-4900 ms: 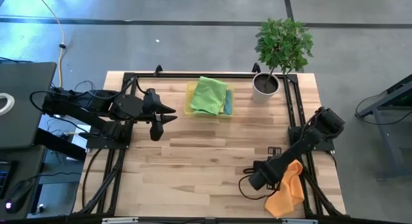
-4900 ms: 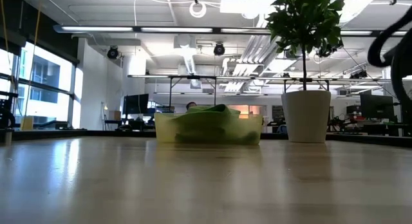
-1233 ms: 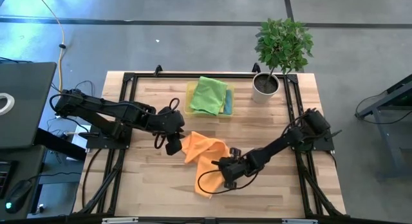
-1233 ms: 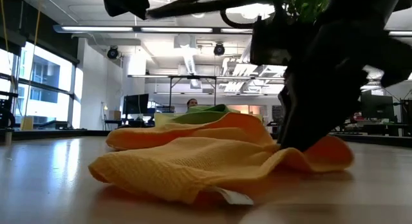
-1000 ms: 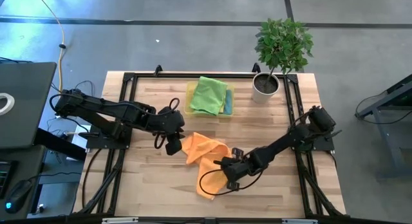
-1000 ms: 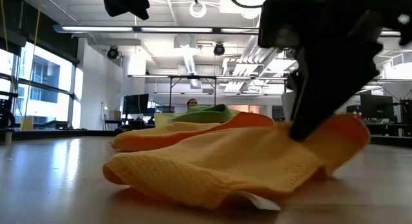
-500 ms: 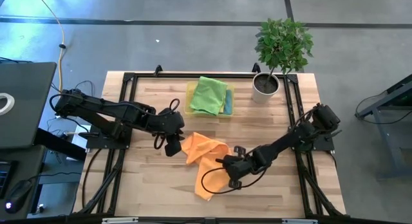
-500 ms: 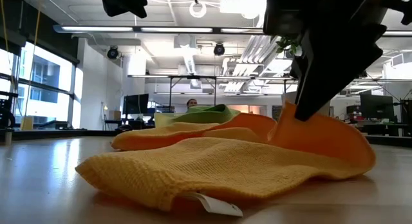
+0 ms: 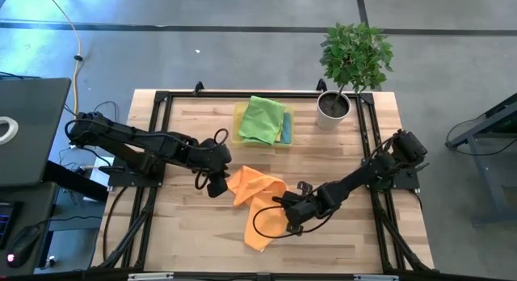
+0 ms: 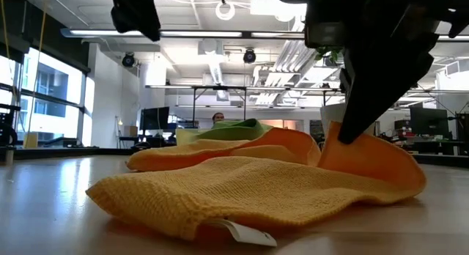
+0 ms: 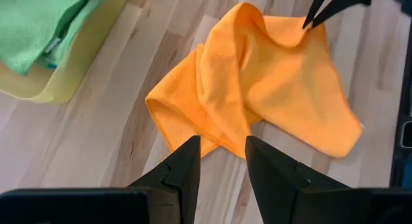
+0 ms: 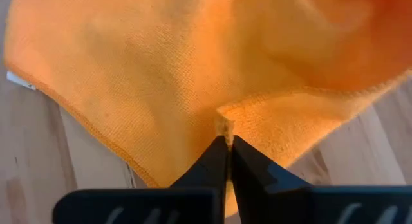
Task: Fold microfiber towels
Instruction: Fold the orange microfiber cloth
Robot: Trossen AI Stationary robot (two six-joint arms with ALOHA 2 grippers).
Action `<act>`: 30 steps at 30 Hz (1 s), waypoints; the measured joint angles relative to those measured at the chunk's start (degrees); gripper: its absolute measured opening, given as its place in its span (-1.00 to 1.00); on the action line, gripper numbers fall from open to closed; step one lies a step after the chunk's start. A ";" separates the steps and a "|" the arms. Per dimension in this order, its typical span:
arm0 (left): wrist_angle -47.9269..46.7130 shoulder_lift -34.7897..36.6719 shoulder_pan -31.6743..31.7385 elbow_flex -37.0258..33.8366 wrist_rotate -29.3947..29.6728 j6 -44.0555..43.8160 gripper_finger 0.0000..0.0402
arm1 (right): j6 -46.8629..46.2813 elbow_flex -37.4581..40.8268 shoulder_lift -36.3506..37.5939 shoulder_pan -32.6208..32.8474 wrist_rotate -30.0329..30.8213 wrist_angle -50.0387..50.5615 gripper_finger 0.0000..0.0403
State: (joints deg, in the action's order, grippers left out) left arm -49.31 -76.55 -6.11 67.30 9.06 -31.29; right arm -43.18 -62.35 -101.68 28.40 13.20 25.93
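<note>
At the table's middle, the right gripper (image 12: 226, 141) is pinched shut on a small tuck of the orange microfiber towel (image 9: 257, 202), its two dark fingers meeting on the cloth's edge. That towel lies crumpled on the wooden table (image 9: 186, 224), bunched into loose folds, with a white tag showing at one hem in the low view. Just beside the towel's other end, the left gripper (image 11: 222, 153) hangs above the wood with its fingers parted, holding nothing, its tips well above the cloth. Farther back stands the translucent yellow tray (image 9: 237, 119), holding a folded green towel (image 9: 262, 119) with a blue towel (image 9: 286, 127) peeking out beside it. Near the table's far right corner sits a potted plant (image 9: 352, 59) in a white pot.
</note>
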 joint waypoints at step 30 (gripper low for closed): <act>44.01 -17.04 -1.38 -2.22 9.75 23.51 -0.21 | 0.71 -18.46 18.46 -4.06 6.43 9.77 -1.00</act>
State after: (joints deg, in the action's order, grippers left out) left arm -5.30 -93.59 -7.49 65.08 18.81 -7.78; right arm -42.48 -80.81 -83.22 24.35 19.62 35.71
